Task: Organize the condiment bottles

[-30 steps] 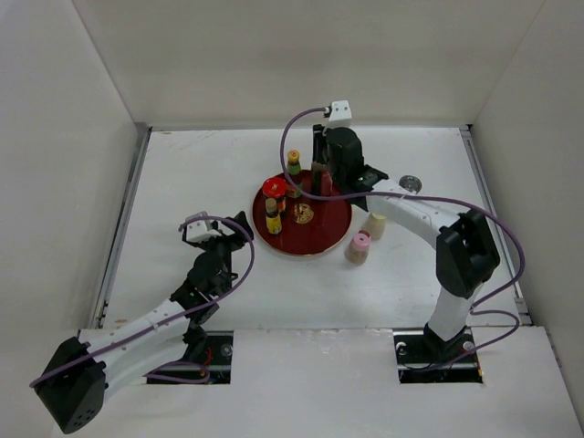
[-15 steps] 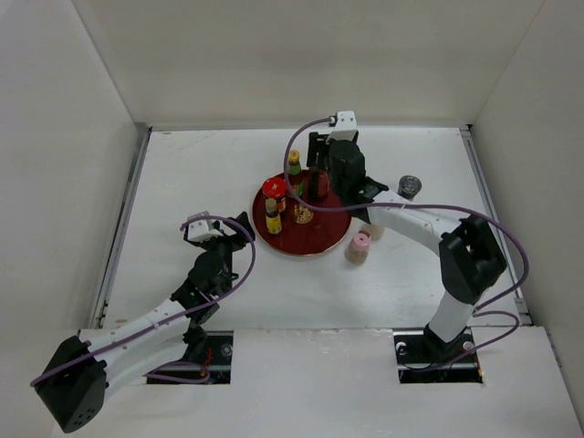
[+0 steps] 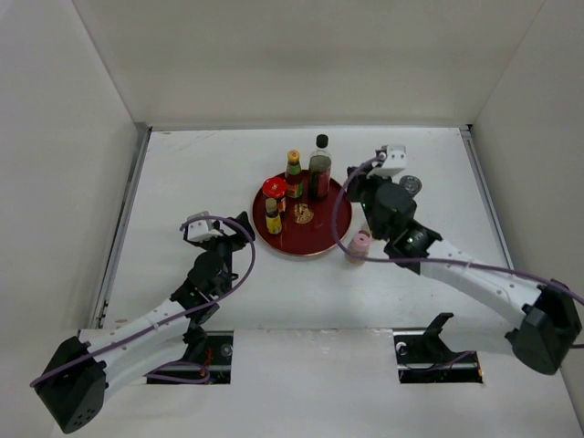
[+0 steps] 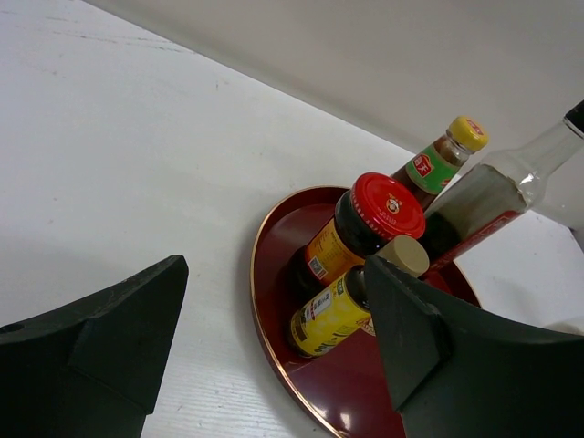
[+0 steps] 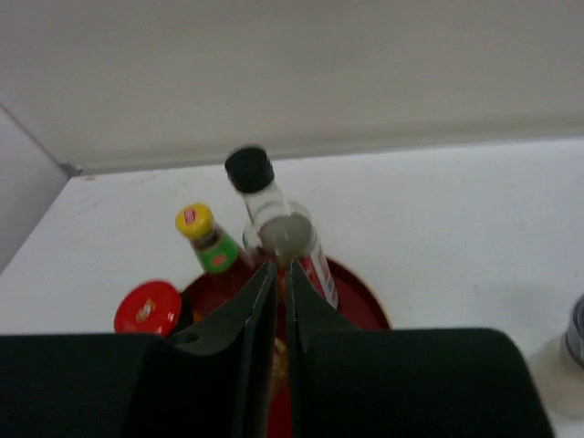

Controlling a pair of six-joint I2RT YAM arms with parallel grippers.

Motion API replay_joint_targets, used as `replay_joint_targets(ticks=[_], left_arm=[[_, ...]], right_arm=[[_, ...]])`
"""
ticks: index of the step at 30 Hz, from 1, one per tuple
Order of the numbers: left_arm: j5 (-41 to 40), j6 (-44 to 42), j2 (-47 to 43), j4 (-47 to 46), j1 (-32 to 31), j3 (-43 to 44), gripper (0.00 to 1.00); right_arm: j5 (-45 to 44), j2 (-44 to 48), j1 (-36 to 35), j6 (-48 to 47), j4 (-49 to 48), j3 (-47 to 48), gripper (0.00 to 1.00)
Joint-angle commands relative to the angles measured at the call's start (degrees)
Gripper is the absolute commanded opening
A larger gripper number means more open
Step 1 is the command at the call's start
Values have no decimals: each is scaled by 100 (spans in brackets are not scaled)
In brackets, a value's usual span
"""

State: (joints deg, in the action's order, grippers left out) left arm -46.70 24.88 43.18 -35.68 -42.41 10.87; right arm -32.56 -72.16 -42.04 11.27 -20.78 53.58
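My right pincer (image 5: 281,292) is pressed together on nothing. Its tips point at the tall dark-sauce bottle (image 3: 319,169), which stands at the upper edge of the round red tray (image 3: 321,235). The left pincer (image 4: 274,272) is spread and empty, hovering over the counter (image 3: 201,164) just left of the tray.

Four bottles stand on the tray, crowded into its upper left half. They are the tall one, the green-labelled bottle (image 3: 294,172) beside it, the red-lidded jar (image 3: 273,189) and a small yellow-labelled bottle (image 3: 273,217). Off the tray, the pink-topped shaker (image 3: 359,244) stands on the counter just beside the tray's lower right rim. A grey-topped shaker (image 3: 411,185) sits further right, partly behind my right wrist.

I judge the pink-topped shaker to be the next pick, and the right arm the one for it. To do it well I'd spread the pincer before coming down, not after, so the tips don't push the shaker over. I'd straddle the body below the cap, close gently and lift straight up above the rim. Then I'd set it on the bare lower right part of the tray, well away from the tall bottle, which looks the easiest to topple.
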Motion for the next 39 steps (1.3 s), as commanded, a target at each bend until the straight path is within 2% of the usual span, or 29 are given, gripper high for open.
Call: replay_joint_targets(ticks=[1,2,3,6,7,10,16,23,25,28,31,35,39], left_arm=[[38,60,6,-185,1,38,78],[38,60,67,-202,-8,46,78],[38,60,111,-211,-8,55,78],[47,69,86,-202,-52,73,78],[47,69,59,-211,-52,64,78],[38,69,6,-229,-26,20,78],[38,69,41,-220,-43,29,78],[47,69,-11,-185,-61,29,78],[47,69,-37,-193,-87,29,78],[47,69,-3,-220,-52,20,78],[55,69,-37,-228,-96,20,78],[55,78,68,-238,-69,29,78],[56,78,59,-272,-79,20,78]], right_arm=[[-540,692,-387,594,607,-759,16],[-620,903,-484,744,1001,-962,21],[-699,1071,-572,885,1458,-1120,30],[-814,1572,-765,1613,2847,-1429,70],[-762,1669,-809,1894,3269,-1490,79],[-411,1653,-819,2274,3861,-1622,90],[-217,1118,-775,2056,3240,-1684,89],[-76,256,-537,1704,2728,-1439,76],[-145,106,-537,1686,2763,-1386,68],[-338,184,-546,1747,2763,-1394,53],[-558,456,-546,1581,2903,-1272,47],[-665,843,-704,1449,3176,-973,45],[-419,617,-818,1106,2748,-508,44]])
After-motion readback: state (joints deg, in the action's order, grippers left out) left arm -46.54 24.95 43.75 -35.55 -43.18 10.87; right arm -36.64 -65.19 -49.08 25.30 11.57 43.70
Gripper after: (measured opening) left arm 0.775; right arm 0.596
